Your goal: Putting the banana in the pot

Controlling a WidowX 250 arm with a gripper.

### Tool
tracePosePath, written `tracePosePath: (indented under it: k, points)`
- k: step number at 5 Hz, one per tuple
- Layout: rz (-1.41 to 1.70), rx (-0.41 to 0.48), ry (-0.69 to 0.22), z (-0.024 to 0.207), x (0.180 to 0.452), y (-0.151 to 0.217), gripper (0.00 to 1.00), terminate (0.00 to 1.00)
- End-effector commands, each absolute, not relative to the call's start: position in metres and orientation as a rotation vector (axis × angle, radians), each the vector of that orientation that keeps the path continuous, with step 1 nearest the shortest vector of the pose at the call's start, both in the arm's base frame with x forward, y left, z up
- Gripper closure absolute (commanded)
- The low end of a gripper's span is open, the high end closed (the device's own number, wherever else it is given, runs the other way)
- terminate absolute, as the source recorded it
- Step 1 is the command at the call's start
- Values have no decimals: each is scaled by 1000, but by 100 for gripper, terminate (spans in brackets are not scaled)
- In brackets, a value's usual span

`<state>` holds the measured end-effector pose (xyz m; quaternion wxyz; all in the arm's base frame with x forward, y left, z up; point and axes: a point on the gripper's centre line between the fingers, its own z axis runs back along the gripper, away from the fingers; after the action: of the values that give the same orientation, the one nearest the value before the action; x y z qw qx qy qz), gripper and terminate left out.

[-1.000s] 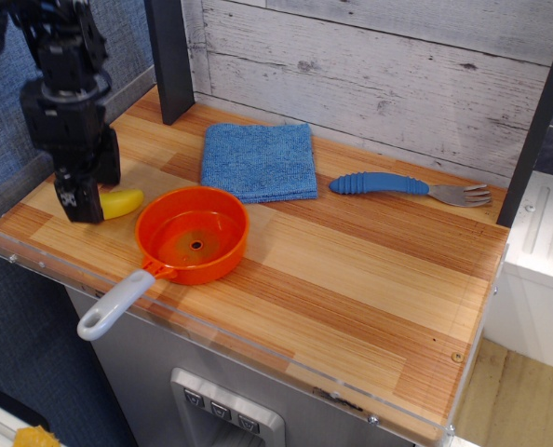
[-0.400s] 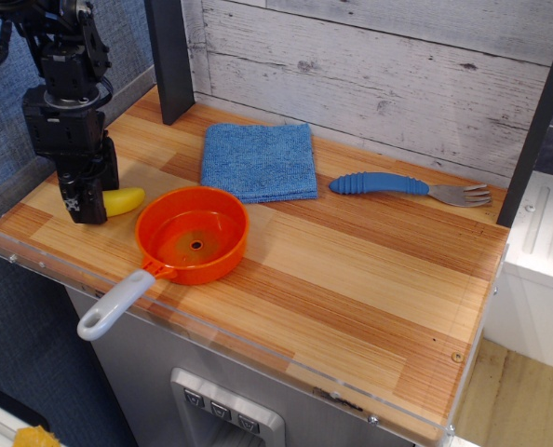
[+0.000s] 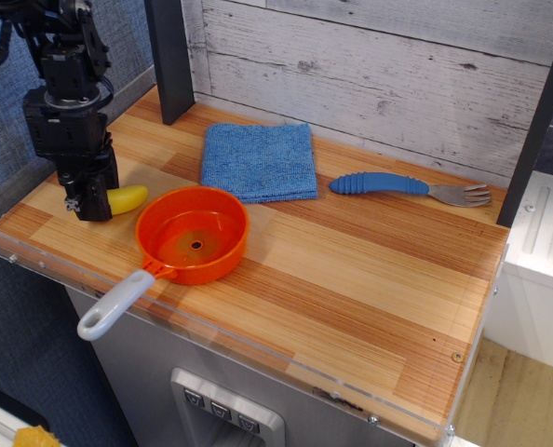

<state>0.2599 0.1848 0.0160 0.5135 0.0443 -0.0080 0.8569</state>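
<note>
step in hand: grasping banana [image 3: 128,198] at left of frame, just left of pot [image 3: 193,234]. gripper [image 3: 94,203] jaws over its left end; closure not discernible. confirm firm grip before lifting clear of tabletop [image 3: 351,270].

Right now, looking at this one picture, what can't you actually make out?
- Banana: its left end is hidden behind the gripper.
- Gripper: whether it is clamped on the banana cannot be told; its black body blocks the fingertips.
- Arm: cut off by the top left edge.
- Pot: its far outer wall is hidden.
</note>
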Motion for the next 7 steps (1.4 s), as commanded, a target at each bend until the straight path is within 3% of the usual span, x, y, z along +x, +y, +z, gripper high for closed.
tracePosePath:
  k: [1,3,5,6,7]
  points:
    - [2041,-7,-159,67,246,183,100,0]
    - [1863,-56,-203,86,241,153,100,0]
    - [1719,-61,-188,77,224,119,100,0]
    - [1671,-60,-150,65,225,111,100,0]
    - [1644,-40,-175,61,228,105,100,0]
